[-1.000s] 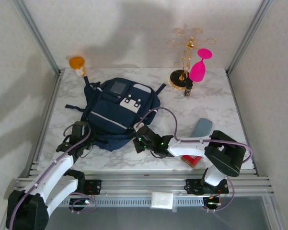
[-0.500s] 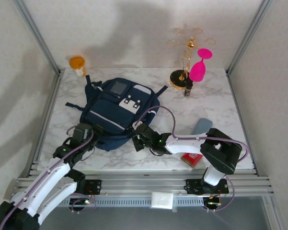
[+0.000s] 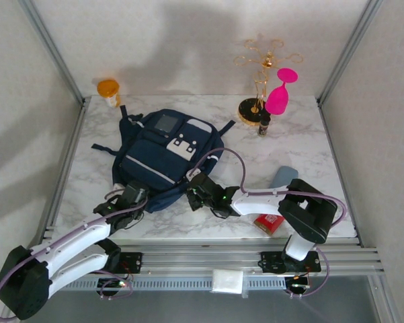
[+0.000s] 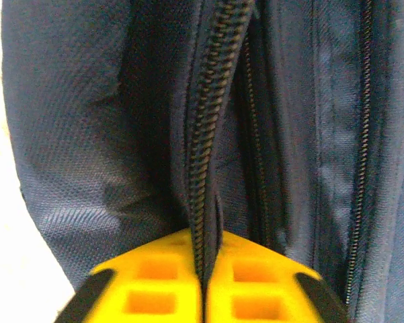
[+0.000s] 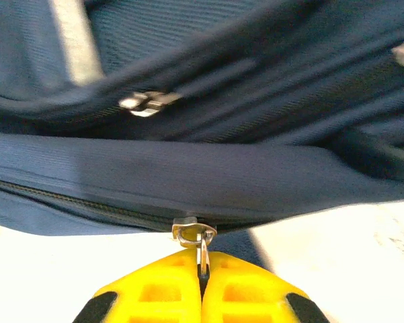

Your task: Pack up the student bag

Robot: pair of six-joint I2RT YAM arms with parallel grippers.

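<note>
Left fingers (image 4: pixel 154 296), moved in, pinch the student bag's (image 3: pixel 163 158) zipper edge (image 4: pixel 207 134) (right fingers (image 5: pixel 245 296) still pinch its pull (image 5: pixel 200 239)).

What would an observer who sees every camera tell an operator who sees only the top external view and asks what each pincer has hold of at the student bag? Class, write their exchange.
Observer: In the left wrist view, the left pincer is shut on a ridge of zipper teeth of the student bag.
Operator: And the right?
Observer: The right pincer is shut on a small metal zipper pull at the bag's edge.
Operator: Any other pull nearby?
Observer: Yes, a second silver slider sits on a seam above it, apart from the pincer.
</note>
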